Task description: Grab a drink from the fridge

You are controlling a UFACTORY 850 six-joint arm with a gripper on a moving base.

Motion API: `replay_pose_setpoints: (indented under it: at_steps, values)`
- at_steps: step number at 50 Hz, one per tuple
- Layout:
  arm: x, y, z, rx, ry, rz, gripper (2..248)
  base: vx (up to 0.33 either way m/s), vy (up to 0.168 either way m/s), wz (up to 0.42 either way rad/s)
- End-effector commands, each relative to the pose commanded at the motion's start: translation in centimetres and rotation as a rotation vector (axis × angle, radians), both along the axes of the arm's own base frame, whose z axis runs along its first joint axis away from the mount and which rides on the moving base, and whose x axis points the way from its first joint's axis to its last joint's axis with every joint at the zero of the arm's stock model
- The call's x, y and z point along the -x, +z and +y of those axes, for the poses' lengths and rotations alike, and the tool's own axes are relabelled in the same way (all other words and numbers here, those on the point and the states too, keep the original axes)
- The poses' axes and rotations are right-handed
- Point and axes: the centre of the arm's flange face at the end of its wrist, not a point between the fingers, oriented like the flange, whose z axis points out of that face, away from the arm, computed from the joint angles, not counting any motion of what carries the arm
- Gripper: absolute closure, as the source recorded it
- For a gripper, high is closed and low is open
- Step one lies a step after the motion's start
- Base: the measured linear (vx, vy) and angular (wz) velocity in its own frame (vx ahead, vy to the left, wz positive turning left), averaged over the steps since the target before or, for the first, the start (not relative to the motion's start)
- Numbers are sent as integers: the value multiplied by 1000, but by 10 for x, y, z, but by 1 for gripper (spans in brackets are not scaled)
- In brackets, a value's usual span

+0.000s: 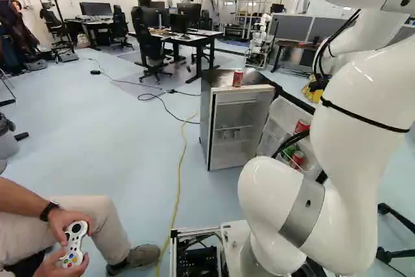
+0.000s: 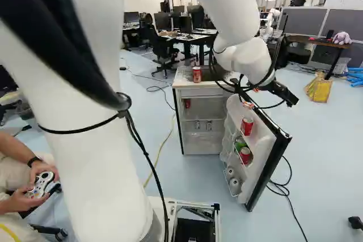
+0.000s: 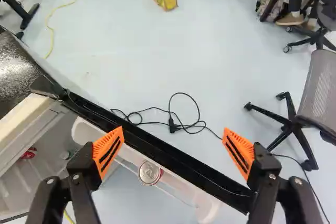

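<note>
Fridge door (image 2: pixel 264 151) open; pick step, likely.
Gripper (image 3: pixel 173 148) spread above, one o'clock from base; next, centre over can (image 3: pixel 150 173).

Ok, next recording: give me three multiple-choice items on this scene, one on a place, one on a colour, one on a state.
1. Besides those inside, a red can stands:
A. on the floor
B. on top of the fridge
C. on a desk

2. The pads of the end effector are:
A. green
B. blue
C. orange

3. The fridge door is:
A. open
B. shut
C. lying on the floor

1: B, both base views show it on the fridge's upper surface.
2: C, the wrist view shows both pads orange.
3: A, the right base view shows it swung out, shelves exposed.
</note>
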Motion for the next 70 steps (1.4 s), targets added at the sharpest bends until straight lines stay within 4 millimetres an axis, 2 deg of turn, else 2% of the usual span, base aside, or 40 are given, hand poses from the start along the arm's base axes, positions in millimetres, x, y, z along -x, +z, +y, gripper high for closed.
replay_pose_setpoints:
  at_steps: [12,29,70]
  values:
    - [-2,-6,-19,-63,-39,44,3,0,0,0]
    - [-20,-14,-39,-155,-67,106,3,0,0,0]
    - [-73,-31,-63,-429,-135,193,3,0,0,0]
